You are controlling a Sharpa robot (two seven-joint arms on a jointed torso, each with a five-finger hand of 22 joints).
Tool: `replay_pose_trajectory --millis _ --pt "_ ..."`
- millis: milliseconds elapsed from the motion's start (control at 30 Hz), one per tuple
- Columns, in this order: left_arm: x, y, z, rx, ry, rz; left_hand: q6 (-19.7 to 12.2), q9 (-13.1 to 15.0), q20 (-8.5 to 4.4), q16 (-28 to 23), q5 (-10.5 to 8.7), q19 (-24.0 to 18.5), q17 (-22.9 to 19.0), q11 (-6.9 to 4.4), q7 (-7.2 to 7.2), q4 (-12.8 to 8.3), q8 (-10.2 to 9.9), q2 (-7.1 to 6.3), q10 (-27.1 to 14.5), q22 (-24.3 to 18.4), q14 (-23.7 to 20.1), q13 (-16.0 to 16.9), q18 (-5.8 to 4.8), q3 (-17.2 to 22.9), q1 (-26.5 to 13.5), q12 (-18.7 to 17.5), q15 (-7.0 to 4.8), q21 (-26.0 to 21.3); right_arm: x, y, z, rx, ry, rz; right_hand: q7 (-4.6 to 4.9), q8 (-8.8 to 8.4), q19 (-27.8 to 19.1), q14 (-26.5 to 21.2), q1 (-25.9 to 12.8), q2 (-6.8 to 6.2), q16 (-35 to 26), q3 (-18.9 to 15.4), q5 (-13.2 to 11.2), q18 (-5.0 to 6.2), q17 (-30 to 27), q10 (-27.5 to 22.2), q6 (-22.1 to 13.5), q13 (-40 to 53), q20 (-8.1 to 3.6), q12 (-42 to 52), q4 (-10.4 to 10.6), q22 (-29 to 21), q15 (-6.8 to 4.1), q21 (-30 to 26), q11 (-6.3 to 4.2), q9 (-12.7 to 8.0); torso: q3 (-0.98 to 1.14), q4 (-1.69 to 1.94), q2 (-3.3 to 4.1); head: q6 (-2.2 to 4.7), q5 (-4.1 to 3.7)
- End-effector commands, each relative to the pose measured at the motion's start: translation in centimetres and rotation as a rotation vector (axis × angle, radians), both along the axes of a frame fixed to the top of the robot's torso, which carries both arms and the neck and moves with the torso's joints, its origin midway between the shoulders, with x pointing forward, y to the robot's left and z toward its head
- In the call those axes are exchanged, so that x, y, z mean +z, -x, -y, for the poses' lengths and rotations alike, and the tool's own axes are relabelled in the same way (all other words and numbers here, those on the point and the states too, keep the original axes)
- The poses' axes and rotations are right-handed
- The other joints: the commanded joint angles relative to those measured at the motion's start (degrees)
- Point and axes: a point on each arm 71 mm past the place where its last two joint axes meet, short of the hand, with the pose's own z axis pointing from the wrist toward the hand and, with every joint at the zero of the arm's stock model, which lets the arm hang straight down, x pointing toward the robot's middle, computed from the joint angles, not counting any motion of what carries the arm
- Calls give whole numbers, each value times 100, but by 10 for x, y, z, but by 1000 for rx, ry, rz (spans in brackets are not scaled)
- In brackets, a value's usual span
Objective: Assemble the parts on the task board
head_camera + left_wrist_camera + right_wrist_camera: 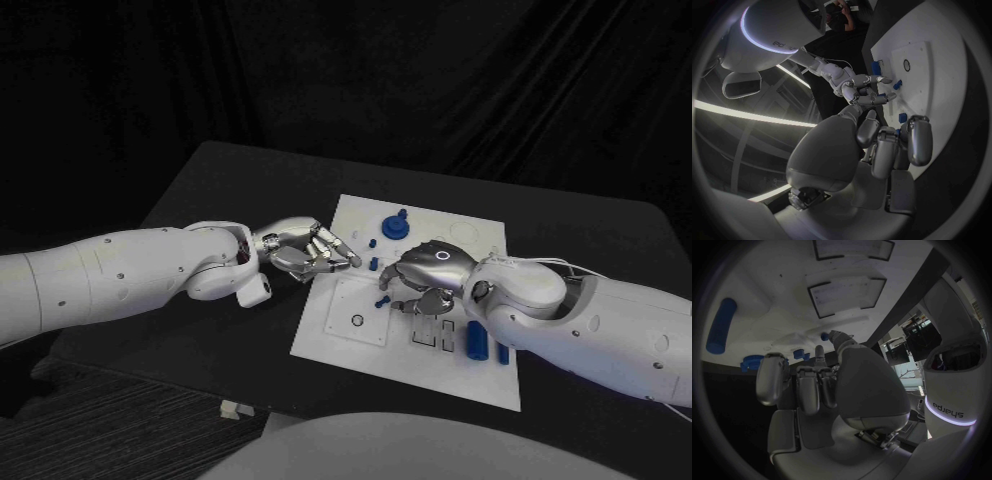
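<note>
while both hands hover, blue parts (392, 228) dot the task board (340, 294).

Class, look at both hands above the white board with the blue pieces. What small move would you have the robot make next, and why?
Probably lower the right hand onto the small blue piece beside its fingers and pinch it. Both hands hover over the white board; the left hand, at the board's edge, seems to hold nothing, and several blue pieces lie loose, including a long blue cylinder.
</note>
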Motion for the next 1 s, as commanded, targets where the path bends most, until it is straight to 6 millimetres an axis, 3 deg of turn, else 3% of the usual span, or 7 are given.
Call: replay_pose_trajectory --millis 33,233,433,567,1000 --pt "0 1 2 -11 15 -3 45 9 13 15 23 -41 1509 -358 12 -5 -18 -2 1289 760 584 3422 1 32 48 1156 -33 -25 -2 0 -1 -7 3 3 -9 -134 19 590 -72 11 15 76 67 -21 1510 589 120 1507 18 20 -1 1067 18 21 24 -136 -2 3 -3 0 6" --pt "0 1 1 -11 15 -3 47 8 15 15 29 -41 1509 -355 14 -9 -20 -5 1289 761 584 3422 1 40 55 1156 -31 -26 -6 1 -1 -9 13 -8 -7 -332 15 590 -83 3 15 163 206 -19 1510 589 285 1507 14 20 -19 1065 17 15 23 -357 -3 5 -3 0 14" --pt "0 1 1 -11 15 -4 47 8 15 15 29 -41 1509 -355 14 -9 -20 -5 1289 761 584 3422 1 40 55 1156 -31 -26 -8 0 -2 -12 17 -12 0 -375 8 590 -80 6 15 200 247 -17 1510 589 371 1507 15 20 -33 1061 17 3 29 -421 -3 4 -1 0 18" --pt "-1 1 1 -11 14 -5 48 8 17 15 34 -47 1509 -354 15 -13 -22 -7 1289 759 584 3422 2 48 60 1156 -29 -30 -9 0 -2 -13 19 -13 -22 -423 -7 590 -50 12 15 288 256 -10 1510 589 659 1507 9 20 -97 1053 9 -22 14 -540 -3 7 3 0 12" --pt "-1 1 2 -13 15 -7 50 7 20 15 42 -51 1509 -352 17 -17 -25 -8 1289 759 584 3422 3 61 69 1156 -26 -33 -11 0 -4 -17 9 -9 -70 -399 -18 590 18 43 15 305 -177 -6 1510 589 1256 1507 1 20 -303 1046 1 -52 13 -579 -2 4 1 0 14"
